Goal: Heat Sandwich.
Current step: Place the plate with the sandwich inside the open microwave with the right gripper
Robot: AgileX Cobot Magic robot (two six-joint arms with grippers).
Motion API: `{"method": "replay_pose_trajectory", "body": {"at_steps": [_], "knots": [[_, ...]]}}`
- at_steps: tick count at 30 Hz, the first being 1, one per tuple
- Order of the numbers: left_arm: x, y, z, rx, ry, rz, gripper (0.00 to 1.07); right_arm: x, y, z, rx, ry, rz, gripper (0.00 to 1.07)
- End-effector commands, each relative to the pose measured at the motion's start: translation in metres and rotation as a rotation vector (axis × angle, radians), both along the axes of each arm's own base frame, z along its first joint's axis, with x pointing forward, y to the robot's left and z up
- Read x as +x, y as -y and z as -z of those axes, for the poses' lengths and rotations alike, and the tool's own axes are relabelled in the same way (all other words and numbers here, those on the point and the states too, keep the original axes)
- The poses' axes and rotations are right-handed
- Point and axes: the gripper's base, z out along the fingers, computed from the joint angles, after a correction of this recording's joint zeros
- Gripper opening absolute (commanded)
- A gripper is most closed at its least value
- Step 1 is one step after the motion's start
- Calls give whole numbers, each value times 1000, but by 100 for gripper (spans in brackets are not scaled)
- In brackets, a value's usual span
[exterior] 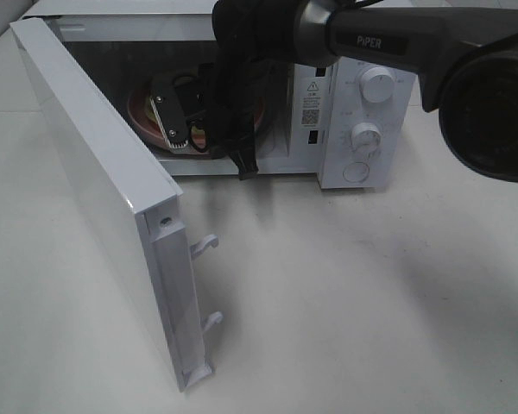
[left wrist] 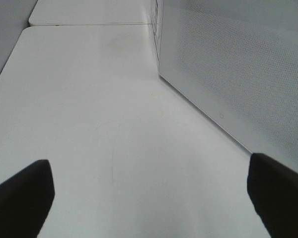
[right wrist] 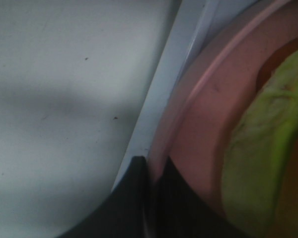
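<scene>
The pink plate (exterior: 145, 115) sits inside the open microwave (exterior: 363, 129), mostly covered by my right arm. My right gripper (exterior: 183, 138) reaches into the cavity and is shut on the plate's rim. The right wrist view shows its dark fingers (right wrist: 134, 198) pinching the plate's edge (right wrist: 203, 114) at the cavity's sill. On the plate lies the sandwich (right wrist: 260, 163), of which only green-yellow filling shows. My left gripper (left wrist: 149, 191) is open and holds nothing. It hovers over the white table (left wrist: 89, 109) beside the microwave door's outer face (left wrist: 228, 64).
The microwave door (exterior: 95, 190) swings wide open toward the front left, with its two latch hooks (exterior: 205, 246) sticking out. The control panel with two knobs (exterior: 375, 84) is on the microwave's right. White tabletop (exterior: 354, 302) lies in front.
</scene>
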Motion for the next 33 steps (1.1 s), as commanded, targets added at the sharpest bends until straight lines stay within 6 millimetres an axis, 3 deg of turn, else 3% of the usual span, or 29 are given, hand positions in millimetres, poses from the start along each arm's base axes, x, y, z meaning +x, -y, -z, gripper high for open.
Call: {"method": "replay_pose_trajectory", "body": {"at_steps": [1,12,17,20,21,22,24,26,27,30,33], "knots": [[-4,1,0,-10,35,2,103,8,-1,-3,27,32,25,2],[-4,1,0,-10,35,2,103,15,4,6,47,19,82,4],[-4,1,0,-10,35,2,103,15,4,6,67,6,134,11],[-4,1,0,-10,35,2,103,15,4,7,63,-3,136,26],[-4,1,0,-10,35,2,103,14,4,7,62,-4,136,37],[-4,1,0,-10,35,2,103,14,4,7,62,-4,136,37],[-4,1,0,-10,35,2,103,14,5,7,59,-14,145,49],[-4,1,0,-10,35,2,103,13,5,6,78,-27,189,66],[-4,1,0,-10,35,2,103,13,5,6,78,-27,189,66],[-4,1,0,-10,35,2,103,13,5,-1,106,-25,230,81],[-4,1,0,-10,35,2,103,11,6,-5,116,-25,234,84]]}}
